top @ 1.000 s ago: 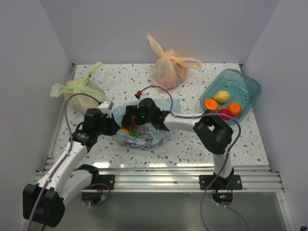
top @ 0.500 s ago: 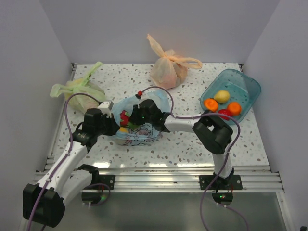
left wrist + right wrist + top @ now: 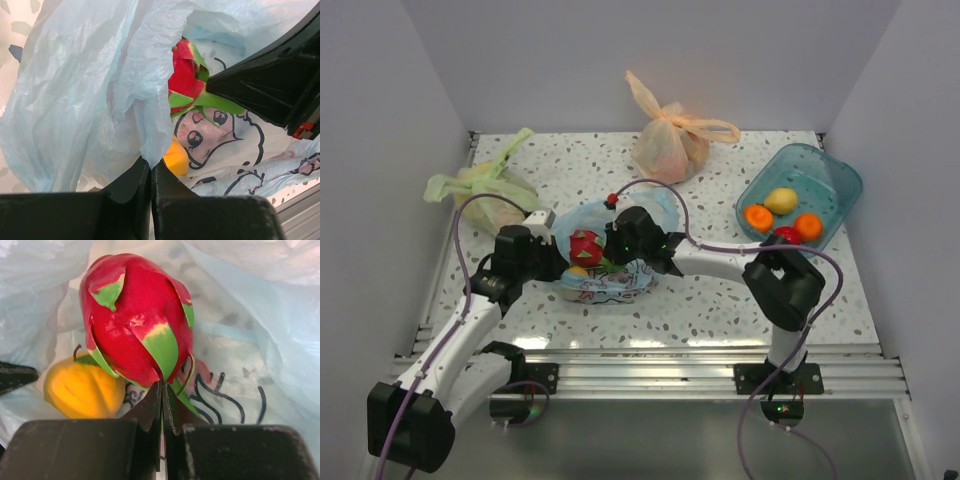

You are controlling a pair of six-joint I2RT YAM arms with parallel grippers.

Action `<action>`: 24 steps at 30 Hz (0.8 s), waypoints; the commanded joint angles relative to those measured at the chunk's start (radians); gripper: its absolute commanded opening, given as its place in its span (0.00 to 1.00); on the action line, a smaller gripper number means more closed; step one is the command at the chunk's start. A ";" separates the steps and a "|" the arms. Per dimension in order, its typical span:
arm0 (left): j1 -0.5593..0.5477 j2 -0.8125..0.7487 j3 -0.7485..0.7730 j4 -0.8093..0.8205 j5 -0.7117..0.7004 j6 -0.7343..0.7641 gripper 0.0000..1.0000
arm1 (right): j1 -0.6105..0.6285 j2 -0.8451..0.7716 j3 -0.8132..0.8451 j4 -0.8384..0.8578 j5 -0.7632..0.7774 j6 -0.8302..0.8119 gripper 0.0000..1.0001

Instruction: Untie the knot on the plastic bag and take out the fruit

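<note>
The light blue plastic bag with its cartoon print lies open between my two arms; its knot is out of view. My left gripper is shut on a fold of the bag's film at the mouth. My right gripper is shut on a green leaf at the base of a red fruit. From above, that red fruit sits at the bag's mouth, just left of the right gripper. A yellow fruit lies in the bag beside it.
A knotted green bag lies at the far left and a knotted orange bag at the back. A teal bin at the right holds a yellow fruit, orange ones and a red one.
My right gripper has gone from open to shut on the red fruit's leaf. The red fruit now shows at the bag's mouth. The right elbow has swung rightward. The left arm holds still.
</note>
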 commanded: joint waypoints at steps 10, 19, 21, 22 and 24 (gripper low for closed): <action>0.006 0.006 0.017 0.050 0.017 0.013 0.06 | 0.004 -0.054 0.076 -0.265 0.002 -0.255 0.56; 0.006 0.004 0.017 0.049 0.013 0.013 0.06 | 0.004 -0.062 0.090 -0.274 -0.015 -0.297 0.08; 0.006 0.006 0.017 0.050 0.010 0.015 0.06 | 0.002 -0.094 0.093 -0.308 -0.015 -0.326 0.00; 0.007 0.003 0.017 0.049 0.010 0.015 0.06 | 0.004 -0.131 0.096 -0.324 -0.021 -0.336 0.00; 0.007 0.001 0.017 0.047 0.005 0.013 0.06 | 0.004 -0.171 0.096 -0.357 -0.041 -0.365 0.00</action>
